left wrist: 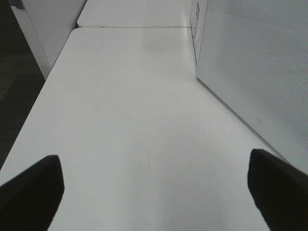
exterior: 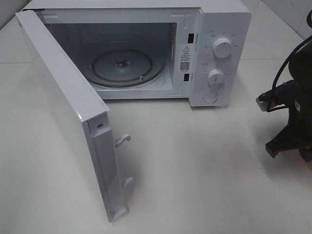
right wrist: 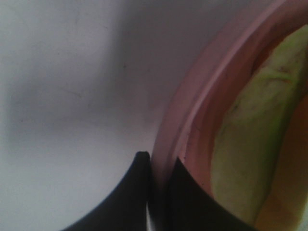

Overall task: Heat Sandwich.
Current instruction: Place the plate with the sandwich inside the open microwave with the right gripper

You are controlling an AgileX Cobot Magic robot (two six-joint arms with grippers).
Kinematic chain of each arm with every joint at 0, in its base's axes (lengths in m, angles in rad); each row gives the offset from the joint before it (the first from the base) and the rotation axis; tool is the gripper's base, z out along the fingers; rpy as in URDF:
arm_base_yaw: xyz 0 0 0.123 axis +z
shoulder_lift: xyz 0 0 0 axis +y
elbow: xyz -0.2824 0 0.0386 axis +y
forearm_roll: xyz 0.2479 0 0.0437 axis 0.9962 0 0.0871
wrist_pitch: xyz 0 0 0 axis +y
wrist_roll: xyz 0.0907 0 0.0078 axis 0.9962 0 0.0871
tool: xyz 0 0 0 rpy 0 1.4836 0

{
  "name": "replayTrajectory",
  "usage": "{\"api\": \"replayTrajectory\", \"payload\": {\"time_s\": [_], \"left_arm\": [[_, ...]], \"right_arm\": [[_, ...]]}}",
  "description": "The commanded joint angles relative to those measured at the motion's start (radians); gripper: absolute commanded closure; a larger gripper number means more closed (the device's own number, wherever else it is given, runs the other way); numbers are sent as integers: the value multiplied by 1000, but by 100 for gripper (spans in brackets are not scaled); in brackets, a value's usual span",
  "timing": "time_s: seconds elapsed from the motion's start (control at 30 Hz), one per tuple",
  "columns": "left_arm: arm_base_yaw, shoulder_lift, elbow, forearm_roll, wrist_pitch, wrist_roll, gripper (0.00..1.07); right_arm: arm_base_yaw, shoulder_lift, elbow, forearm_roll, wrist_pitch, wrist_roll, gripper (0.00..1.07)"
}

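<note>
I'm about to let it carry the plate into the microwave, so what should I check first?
1. Microwave door swung wide open: ok.
2. Turntable bare: ok.
3. Right end effector shut on the pink plate rim: ok.
4. Sandwich lying on that plate: ok.
5. Left end effector open, holding nothing: ok.
6. Path from plate to cavity free: cannot tell, the plate is outside the high view.
</note>
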Motion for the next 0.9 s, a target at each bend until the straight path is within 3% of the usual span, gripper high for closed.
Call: {"api": "replayTrajectory", "payload": {"time_s": [0.03, 0.9], "left_arm": [[4, -25, 2, 0, -4, 0, 9], [4, -25, 2, 0, -4, 0, 9]], "right_arm": [[20, -30, 21, -17, 25, 7, 107], [249, -259, 71, 14, 178, 11, 107]]}}
